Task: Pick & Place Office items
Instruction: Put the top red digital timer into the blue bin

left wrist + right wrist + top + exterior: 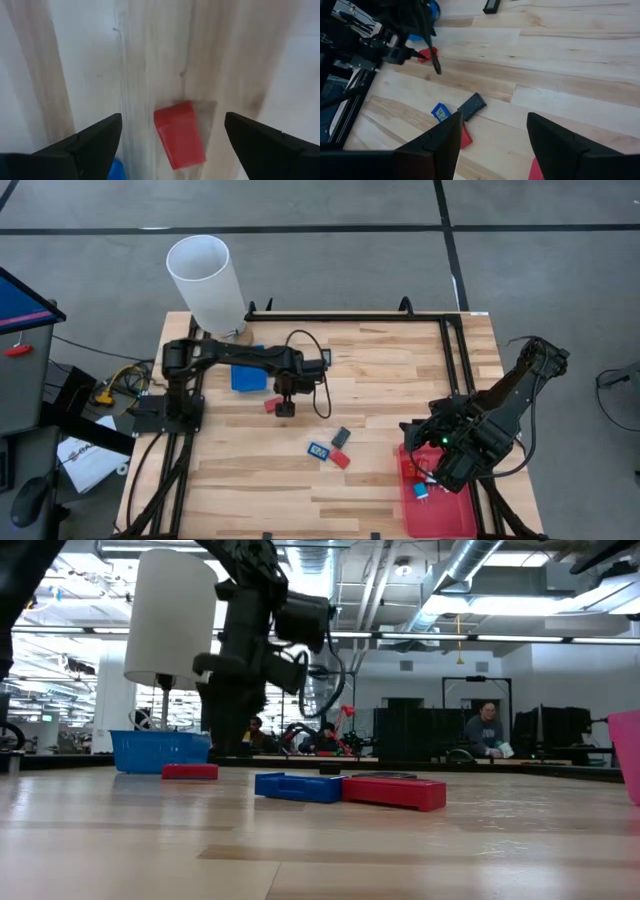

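Above a red piece (pixel 179 135), left gripper (pixel 170 142) fingers apart; no writing readable.

Light is even and bright from overhead. In the low view, ceiling strip lights (pixel 520 637) glare at the upper right and the wooden table (pixel 320 850) blurs in the foreground. The left wrist view is soft, washed pale at its left; a red block (pixel 179 134) casts a faint shadow.
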